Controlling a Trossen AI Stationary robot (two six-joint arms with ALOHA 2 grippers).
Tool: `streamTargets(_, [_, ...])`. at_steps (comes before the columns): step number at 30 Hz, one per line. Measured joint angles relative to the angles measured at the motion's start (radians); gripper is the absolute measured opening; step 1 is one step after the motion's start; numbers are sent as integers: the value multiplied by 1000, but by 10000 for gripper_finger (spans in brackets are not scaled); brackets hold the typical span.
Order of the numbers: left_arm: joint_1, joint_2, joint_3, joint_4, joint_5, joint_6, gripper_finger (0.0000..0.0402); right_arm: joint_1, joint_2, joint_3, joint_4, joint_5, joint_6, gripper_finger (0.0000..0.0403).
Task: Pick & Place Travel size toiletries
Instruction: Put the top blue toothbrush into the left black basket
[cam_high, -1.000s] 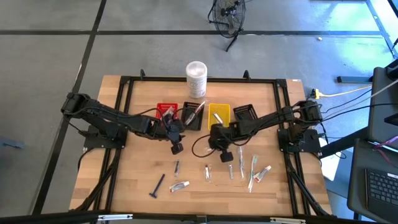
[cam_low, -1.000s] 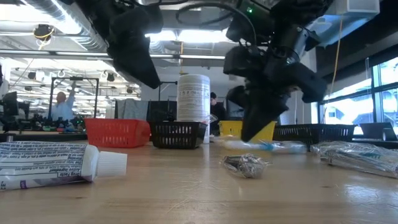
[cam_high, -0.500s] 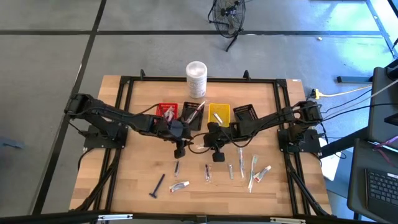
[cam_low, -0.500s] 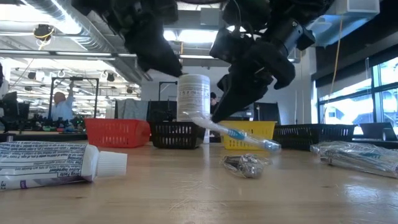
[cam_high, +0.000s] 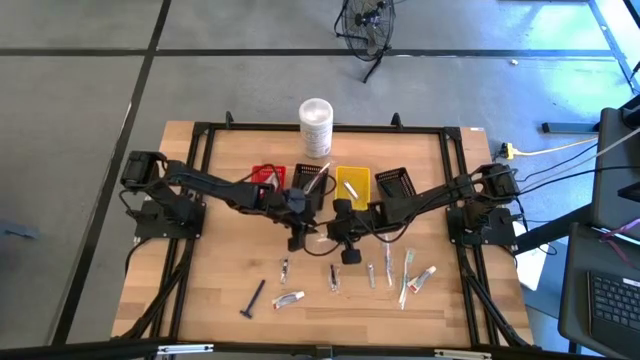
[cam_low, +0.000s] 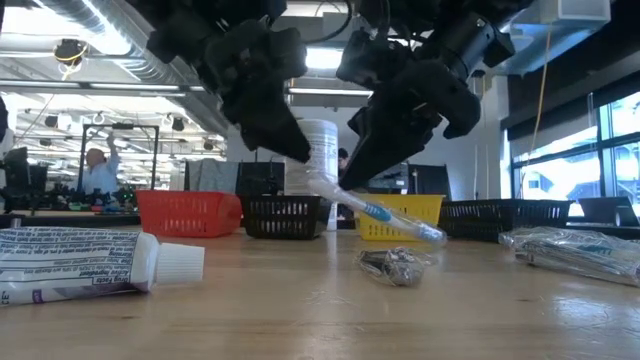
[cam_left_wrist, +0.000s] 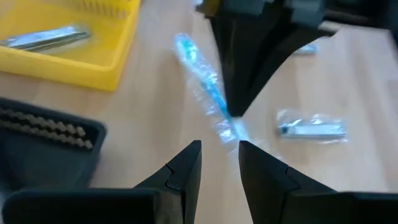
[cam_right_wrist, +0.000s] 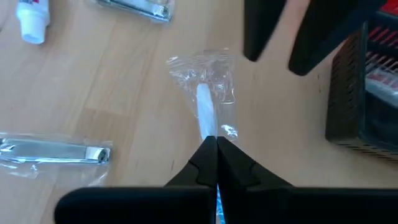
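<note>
The wrapped toothbrush (cam_low: 375, 212) hangs above the worktop (cam_low: 320, 310), tilted. The right pincer (cam_right_wrist: 216, 144) is pinched tight on its middle. The left pincer (cam_left_wrist: 219, 152) waits just beside its white end, fingers a little apart and holding nothing. A yellow basket (cam_left_wrist: 68, 59) sits behind them.

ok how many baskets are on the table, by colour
red basket: 1
black baskets: 2
yellow basket: 1
total: 4
</note>
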Motion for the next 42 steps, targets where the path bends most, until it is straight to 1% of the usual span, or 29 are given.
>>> streamTargets(3, [8, 3, 0, 39, 38, 27, 103, -3, 0, 0, -2, 0, 0, 0])
streamTargets(5, [9, 15, 0, 47, 35, 58, 103, -3, 0, 0, 2, 0, 0, 0])
streamTargets(8, [16, 21, 1, 71, 36, 59, 103, -2, 0, 0, 3, 0, 0, 0])
streamTargets(10, [29, 29, 1, 73, 79, 40, 107, -1, 0, 0, 5, 0, 0, 0])
streamTargets(12, [40, 42, 0, 96, 131, 29, 116, -4, 0, 0, 5, 2, -5, 0])
streamTargets(17, [65, 90, 0, 122, 164, 9, 148, -8, 0, 0, 13, 10, -7, 0])
streamTargets(21, [91, 101, 0, 132, 224, -70, 172, -8, 0, 0, 12, 7, -9, 0])
streamTargets(24, [103, 109, 0, 129, 275, -125, 181, -9, 0, 0, 13, 14, -16, 0])
streamTargets(28, [103, 125, 0, 119, 277, -144, 182, -9, 0, 0, 20, 54, -32, 0])
streamTargets(37, [103, 189, 1, 135, 280, -142, 182, -9, 0, 0, 39, 58, -43, 0])
streamTargets(42, [103, 191, 1, 152, 275, -116, 159, -9, 0, 0, 39, 59, -45, 0])
